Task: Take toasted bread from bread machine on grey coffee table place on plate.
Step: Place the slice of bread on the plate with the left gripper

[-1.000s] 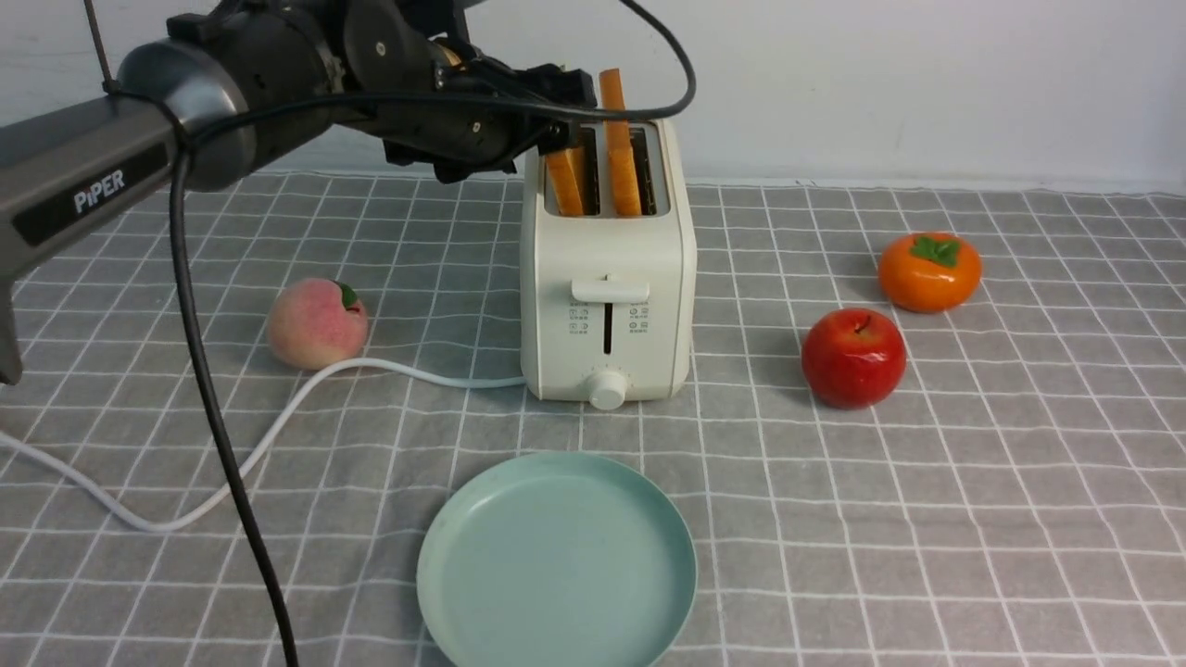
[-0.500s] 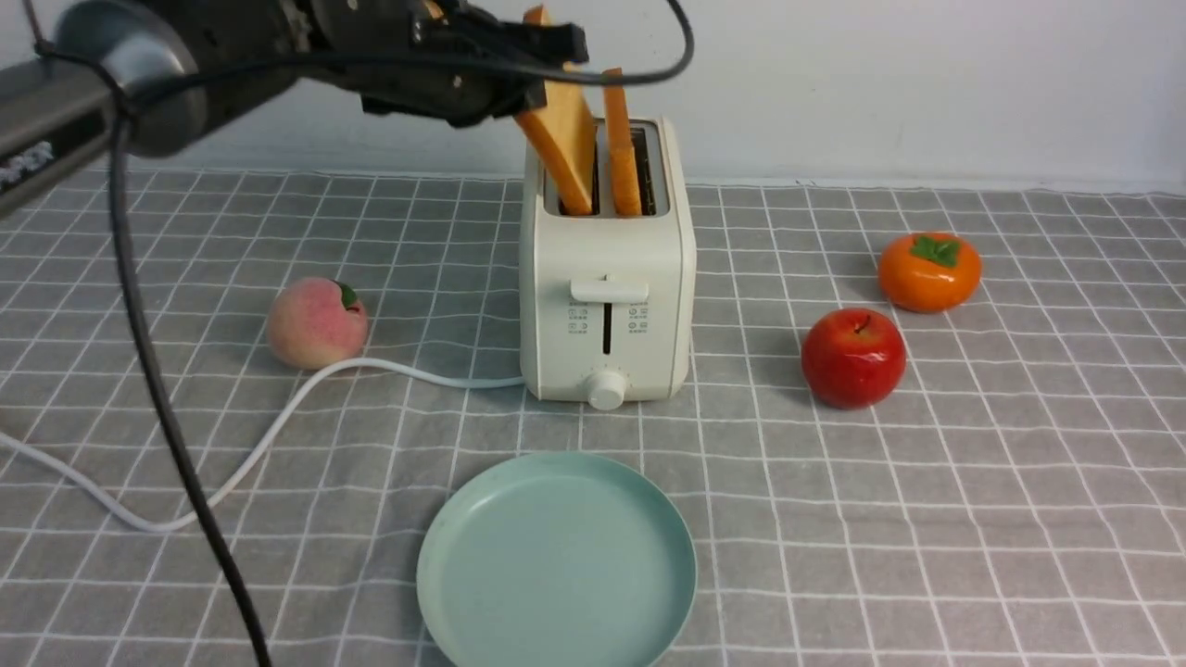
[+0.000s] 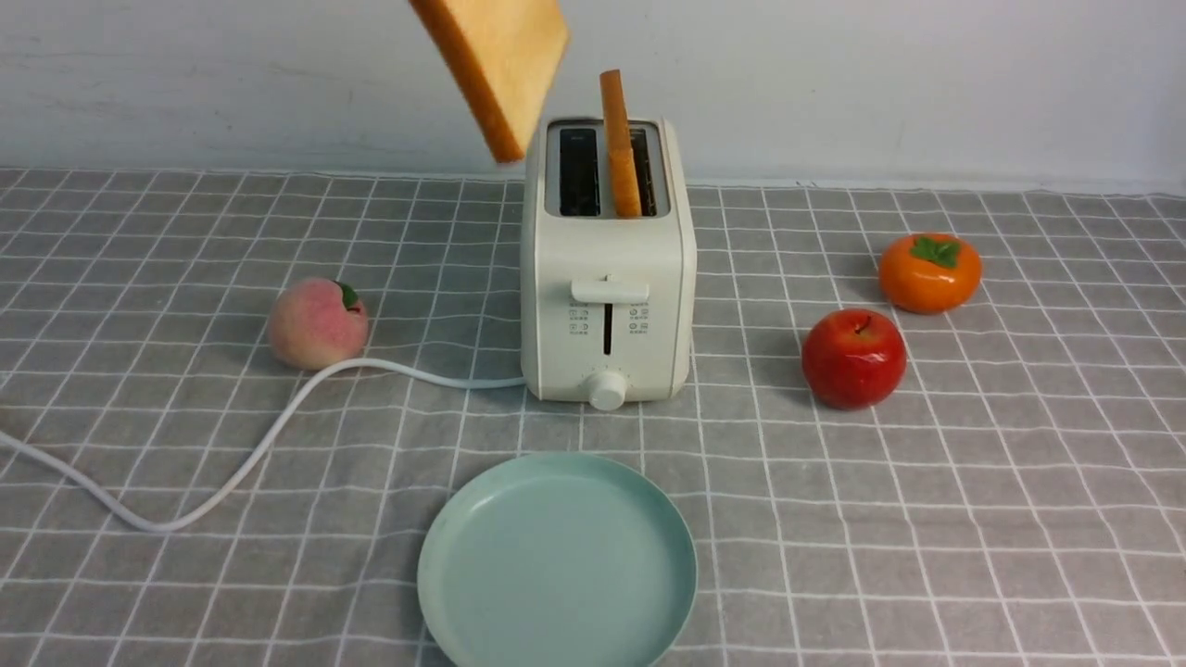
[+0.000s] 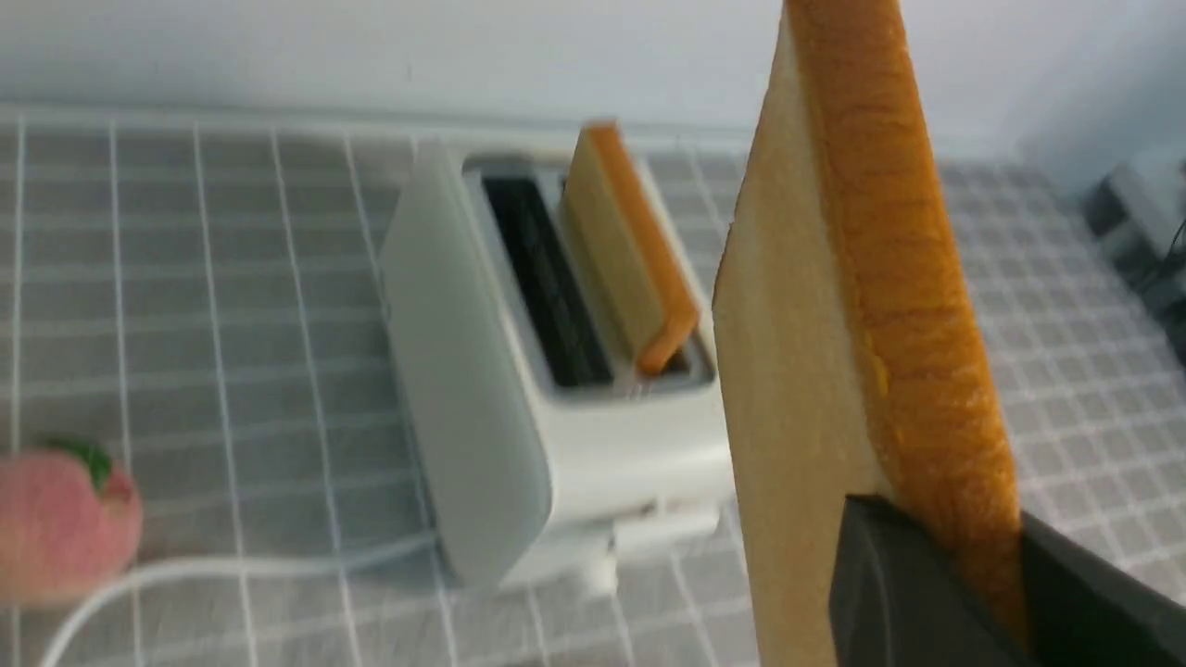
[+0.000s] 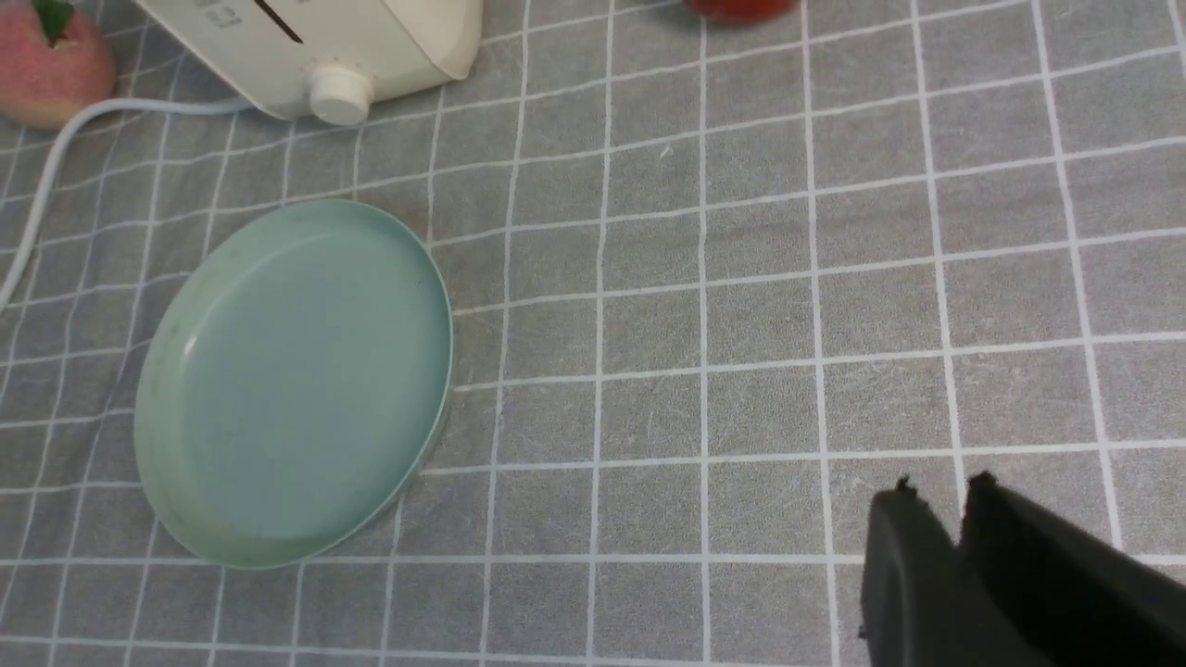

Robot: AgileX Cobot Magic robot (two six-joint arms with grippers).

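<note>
One slice of toasted bread (image 3: 496, 65) hangs tilted in the air above and just left of the bread machine (image 3: 607, 278). In the left wrist view my left gripper (image 4: 954, 528) is shut on that slice (image 4: 862, 278) by its crust edge. The arm itself is out of the front view. A second slice (image 3: 619, 144) stands upright in the right slot, and the left slot is empty. The mint-green plate (image 3: 556, 565) lies bare on the grey coffee table (image 3: 927, 509) in front of the toaster. My right gripper (image 5: 945, 486) is slightly open and holds nothing, low over the cloth to the right of the plate (image 5: 296, 380).
A peach (image 3: 317, 322) sits left of the toaster, with the white cord (image 3: 232, 463) curving past it to the left edge. A red apple (image 3: 852, 358) and an orange persimmon (image 3: 929, 270) lie to the right. A white wall stands close behind.
My left gripper closed on the left slice and lifted it out of the slot, up and to the left. The arm has risen out of the front view.
</note>
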